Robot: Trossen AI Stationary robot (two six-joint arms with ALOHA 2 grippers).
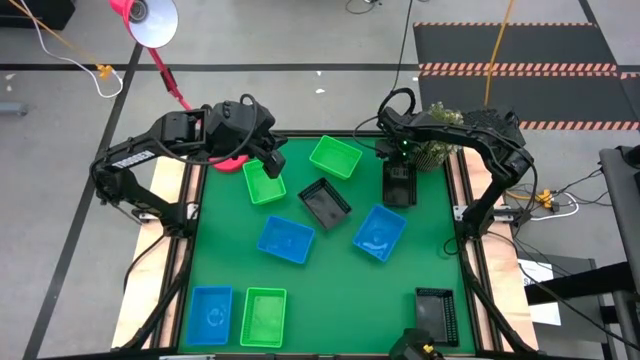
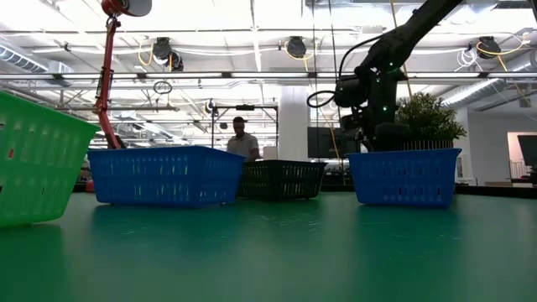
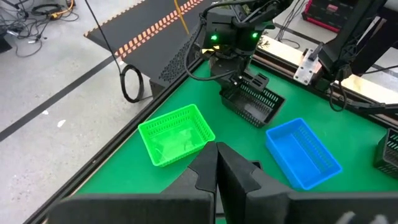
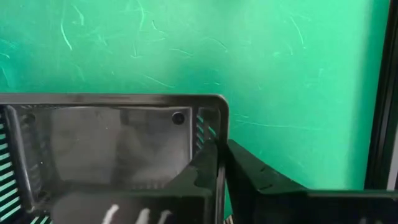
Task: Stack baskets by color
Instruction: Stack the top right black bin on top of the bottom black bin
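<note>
Blue, green and black baskets stand apart on the green table. My right gripper (image 1: 398,168) is down at the far right, shut on a black basket (image 1: 399,187). Other black baskets sit at the middle (image 1: 325,203) and the near right (image 1: 436,315). Green baskets stand at the far middle (image 1: 335,156), far left (image 1: 264,184) and near left (image 1: 263,317). Blue ones lie at the centre (image 1: 286,239), centre right (image 1: 380,232) and near left (image 1: 211,315). My left gripper (image 3: 217,167) is shut on nothing, raised over the far-left green basket. My right gripper has one finger (image 4: 202,173) inside the black basket and the other (image 4: 258,182) outside it. They pinch a side wall (image 4: 222,127) close to a corner, at the basket's far end. The fingers come steeply from above. The basket's bottom rests on the table.
A pink lamp (image 1: 150,22) leans over the far left corner, its base (image 1: 235,160) beside my left arm. A potted plant (image 1: 436,150) stands just right of the held basket. A person (image 2: 243,139) is in the room beyond. Bare green table lies along the near middle.
</note>
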